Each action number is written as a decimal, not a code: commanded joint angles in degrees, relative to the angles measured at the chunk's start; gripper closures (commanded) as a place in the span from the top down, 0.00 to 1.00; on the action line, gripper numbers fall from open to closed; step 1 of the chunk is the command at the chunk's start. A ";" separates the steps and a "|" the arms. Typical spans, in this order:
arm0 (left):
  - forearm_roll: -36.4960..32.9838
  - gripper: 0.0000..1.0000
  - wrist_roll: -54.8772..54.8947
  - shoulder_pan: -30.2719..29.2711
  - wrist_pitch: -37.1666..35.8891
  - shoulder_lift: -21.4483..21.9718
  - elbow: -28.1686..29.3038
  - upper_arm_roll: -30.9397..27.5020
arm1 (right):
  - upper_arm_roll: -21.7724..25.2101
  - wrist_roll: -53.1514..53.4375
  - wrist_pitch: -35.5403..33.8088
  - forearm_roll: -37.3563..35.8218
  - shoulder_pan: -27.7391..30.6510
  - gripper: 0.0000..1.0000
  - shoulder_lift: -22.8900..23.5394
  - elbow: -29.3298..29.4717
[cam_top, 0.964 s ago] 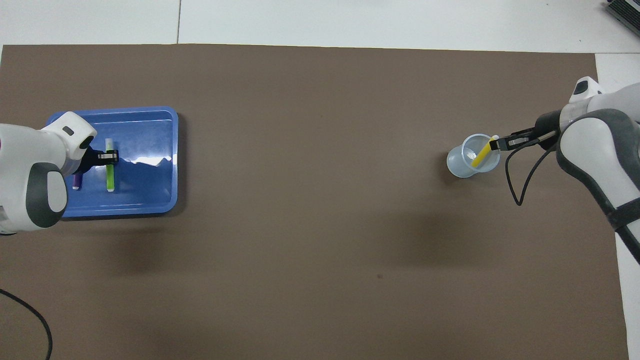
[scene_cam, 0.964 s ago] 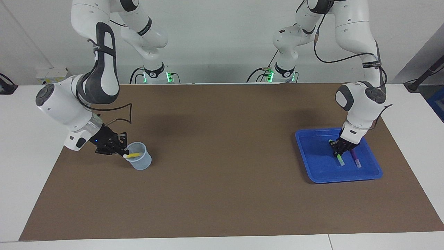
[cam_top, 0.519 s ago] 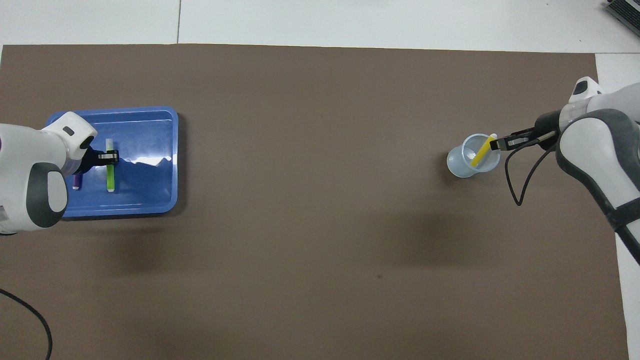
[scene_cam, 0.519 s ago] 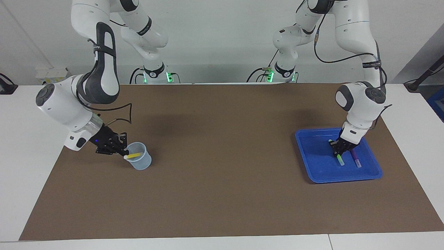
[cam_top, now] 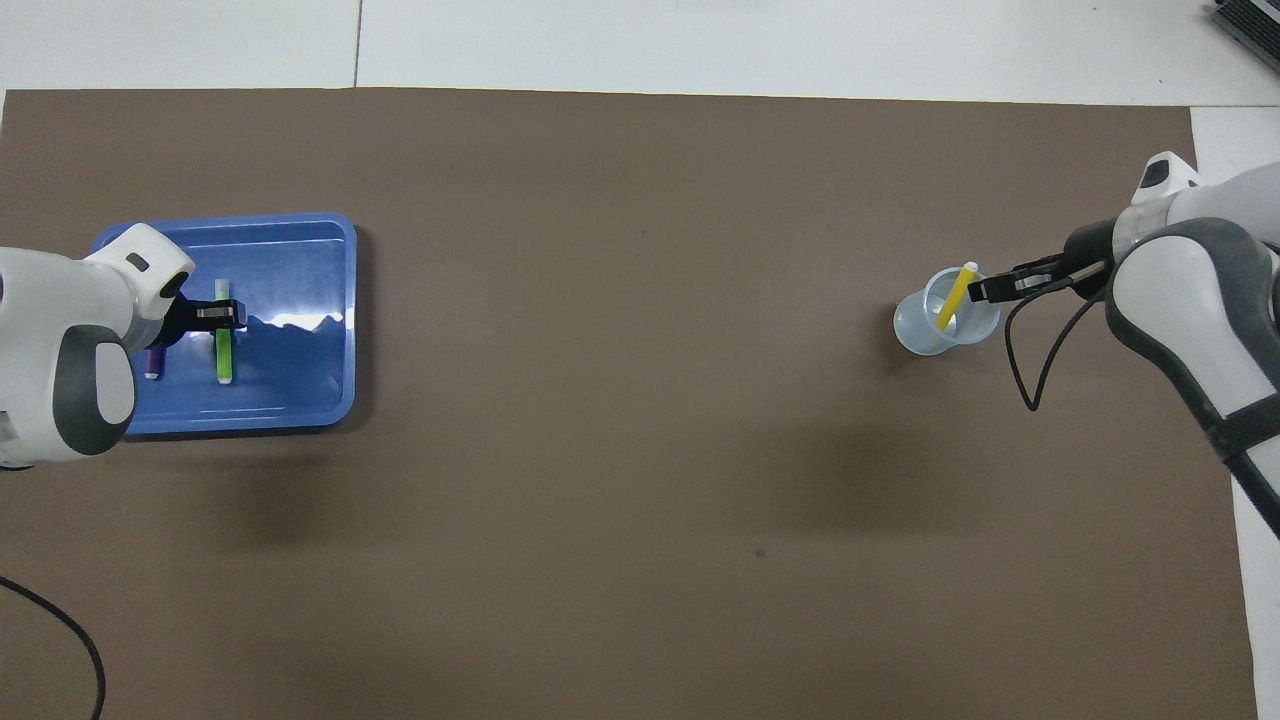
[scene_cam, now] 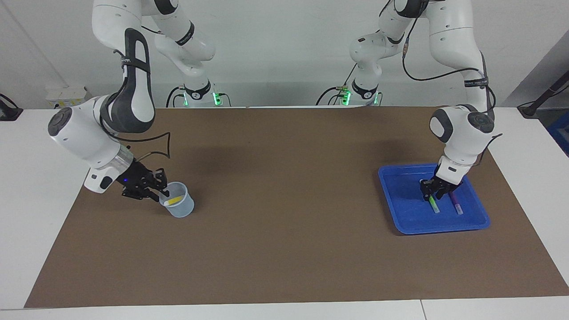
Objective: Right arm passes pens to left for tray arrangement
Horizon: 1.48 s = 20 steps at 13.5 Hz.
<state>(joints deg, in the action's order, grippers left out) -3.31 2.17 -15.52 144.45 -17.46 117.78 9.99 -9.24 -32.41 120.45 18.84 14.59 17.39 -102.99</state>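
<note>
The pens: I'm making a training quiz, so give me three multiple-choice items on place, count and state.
1. Where is the yellow pen?
A in the cup
B in the tray
C on the mat

2. How many pens lie in the tray?
A one
B two
C three

3. The left end effector is
A raised high over the cup
B low over the green pen
C off the table

Key: 1 A, it leans inside the cup by the right end effector; 2 B, green and purple pen; 3 B, the facing view shows it.
</note>
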 commanded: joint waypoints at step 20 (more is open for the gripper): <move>-0.82 1.00 -7.97 1.98 -18.67 5.68 -10.28 1.35 | -0.34 -1.25 8.57 -1.70 -2.63 0.33 -0.78 -3.54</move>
<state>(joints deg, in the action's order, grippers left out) -3.43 -3.74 -14.49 129.18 -12.28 109.34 11.74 -9.39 -32.43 127.54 18.11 11.69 17.36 -104.87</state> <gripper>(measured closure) 0.000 0.661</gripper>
